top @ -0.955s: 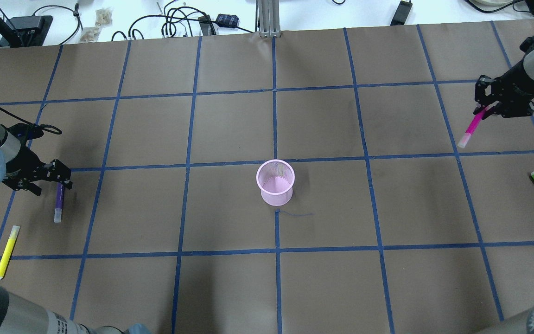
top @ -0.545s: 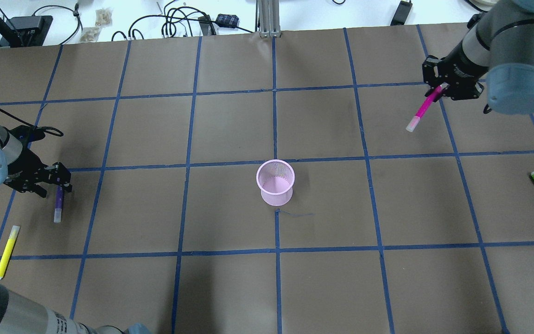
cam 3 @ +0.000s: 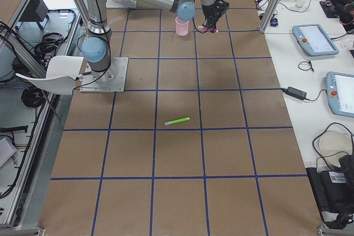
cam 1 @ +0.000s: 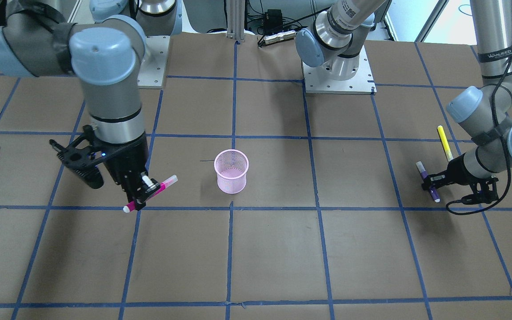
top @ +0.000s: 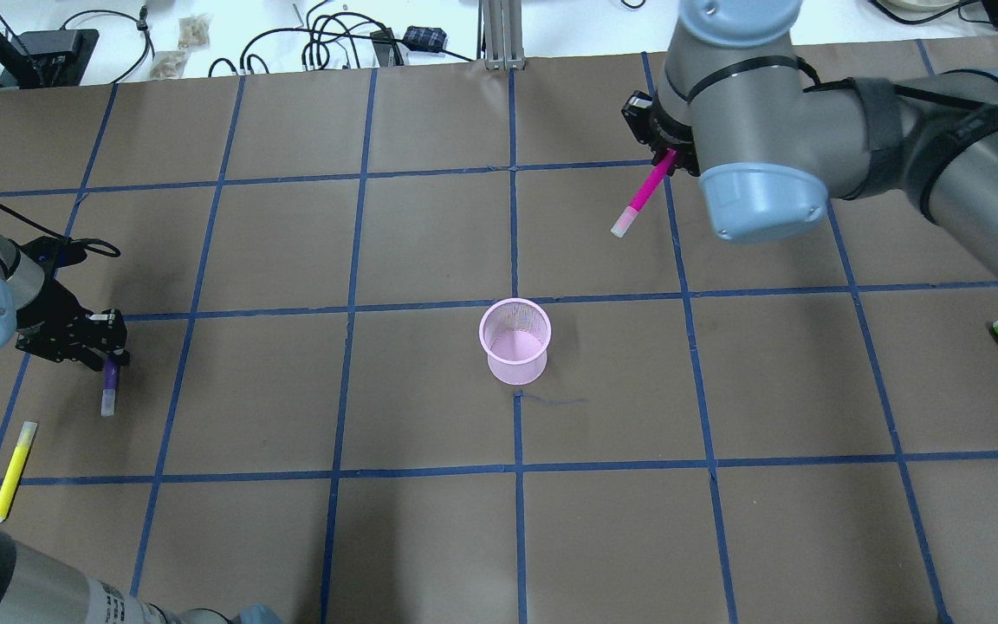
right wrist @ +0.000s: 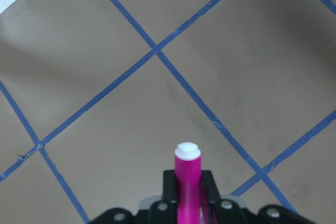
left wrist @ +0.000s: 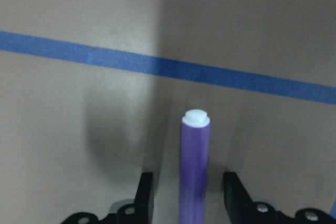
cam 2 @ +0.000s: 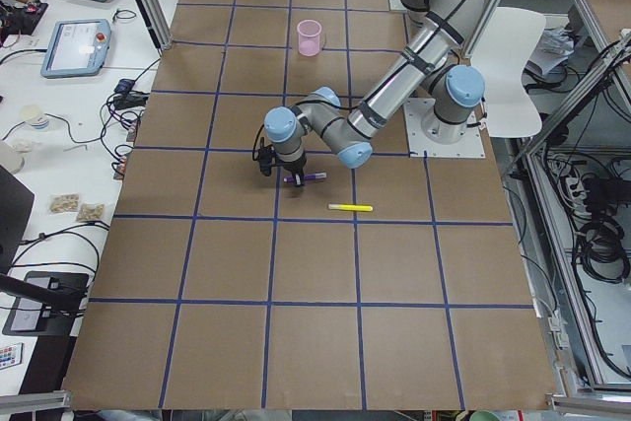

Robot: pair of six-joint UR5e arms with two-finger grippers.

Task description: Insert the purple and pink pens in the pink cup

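- Pink cup stands upright at mid-table in the front-facing view; near it, raised off the brown paper, the right gripper clamps the tilted pink pen
- Overhead view: the left gripper sits low over the purple pen, which lies flat near a yellow pen
- Left wrist view: its fingers stand apart, flanking the purple barrel with gaps either side
- Right wrist view: both dark pads press the pink barrel
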